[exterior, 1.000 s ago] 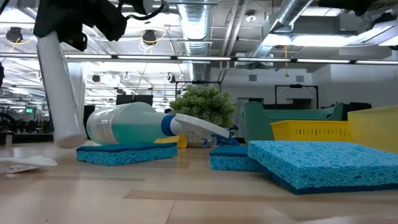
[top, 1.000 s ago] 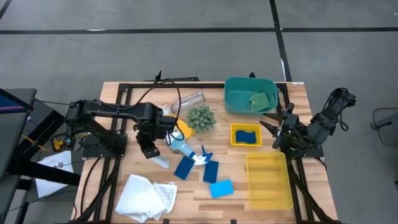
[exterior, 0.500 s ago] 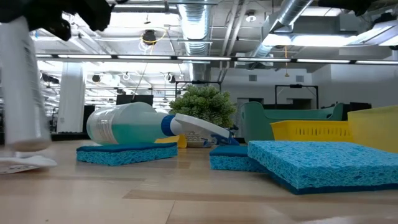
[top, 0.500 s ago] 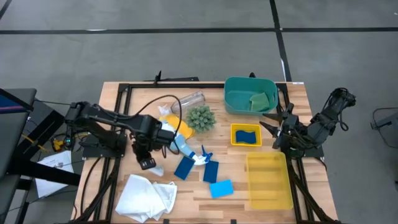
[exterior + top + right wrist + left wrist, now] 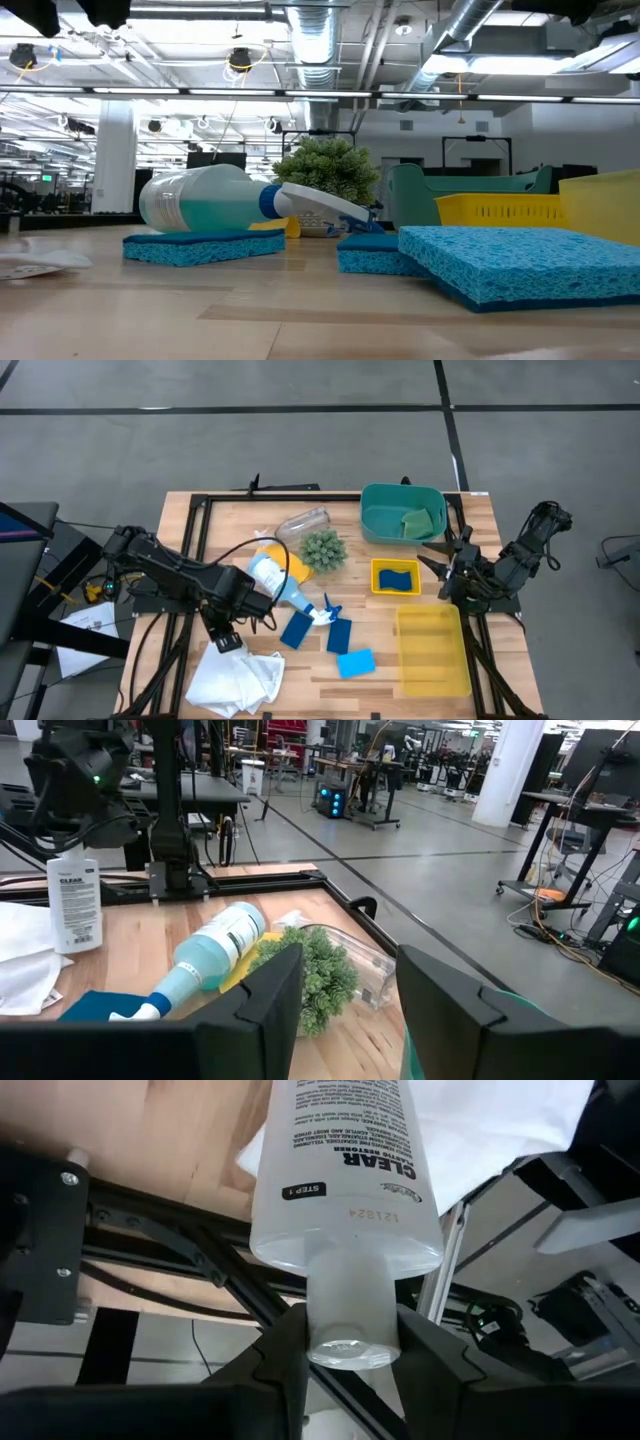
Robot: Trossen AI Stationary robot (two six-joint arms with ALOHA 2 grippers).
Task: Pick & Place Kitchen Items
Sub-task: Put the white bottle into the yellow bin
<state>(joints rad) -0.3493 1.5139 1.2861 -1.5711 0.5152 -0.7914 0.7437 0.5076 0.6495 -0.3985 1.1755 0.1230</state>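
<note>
My left gripper (image 5: 222,638) is shut on a clear bottle with a white "CLEAR" label (image 5: 345,1170), above the far edge of the white cloth (image 5: 235,675). The bottle also shows upright in the right wrist view (image 5: 75,905). The spray bottle (image 5: 275,582) lies on its side by a blue sponge (image 5: 200,247). Two more blue sponges (image 5: 340,635) (image 5: 356,662) lie flat on the table, and a yellow sponge (image 5: 290,567) lies by the plant ball. A clear cup (image 5: 303,521) lies on its side. My right gripper (image 5: 443,563) is open and empty at the table's right. My left gripper pinches the bottle's narrow top end (image 5: 345,1315) between its two fingers, one on each side. The fingers come from above, pointing down. The bottle hangs upright below them over the cloth's edge (image 5: 20,970); I cannot tell whether its base touches the cloth.
A spiky green plant ball (image 5: 322,548) stands mid-table. A teal bin (image 5: 385,520) with a green sponge (image 5: 418,520) is at the far right. A small yellow bin (image 5: 396,591) holds a blue sponge, and a large yellow bin (image 5: 432,650) stands near it.
My left gripper has carried the upright bottle from beside the spray bottle toward the table's near and left edges, to above the white cloth. The bottle has left the low view on its left side. My right arm has kept still.
</note>
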